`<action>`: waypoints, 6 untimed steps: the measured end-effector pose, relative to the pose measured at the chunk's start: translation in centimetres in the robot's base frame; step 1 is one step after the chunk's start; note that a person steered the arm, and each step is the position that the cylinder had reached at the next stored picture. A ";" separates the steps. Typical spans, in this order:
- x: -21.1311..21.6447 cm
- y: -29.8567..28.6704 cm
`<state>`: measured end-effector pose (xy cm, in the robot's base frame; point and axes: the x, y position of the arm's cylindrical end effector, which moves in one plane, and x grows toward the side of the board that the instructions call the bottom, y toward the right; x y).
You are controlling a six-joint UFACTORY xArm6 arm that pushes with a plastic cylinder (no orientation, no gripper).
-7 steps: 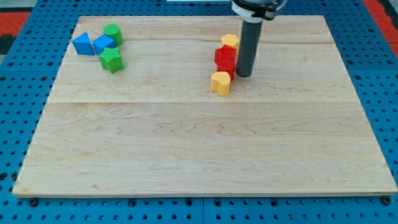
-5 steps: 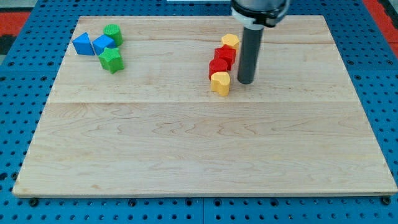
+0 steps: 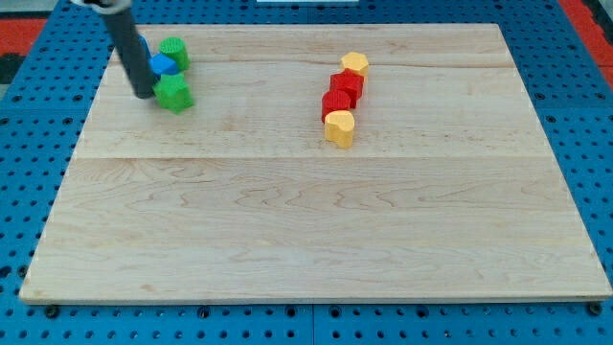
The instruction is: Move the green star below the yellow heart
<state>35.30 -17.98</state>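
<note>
Green star (image 3: pixel 173 93) sits near the upper left corner of the wooden bench (image 3: pixel 316 230), with my tip (image 3: pixel 145 95) just beside it on the view's left, touching or nearly so. The rod leans up toward the view's top left and is cut off by the frame edge, so the arm above is unseen. It hides most of the blue triangle; the other blue block, beside the rod, shows largely uncovered, but its exact shape cannot be made out. A green cylinder (image 3: pixel 173 50) stands above the star. Well apart to the right, the yellow heart (image 3: pixel 339 126) lies below two touching red blocks (image 3: pixel 342 94) and another yellow block (image 3: pixel 354 64). No end effector jaws exist here, only the rod. No writing is legible.
</note>
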 end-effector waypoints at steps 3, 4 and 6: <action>0.3 8.0; 5.1 11.5; -2.7 12.4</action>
<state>32.57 -5.57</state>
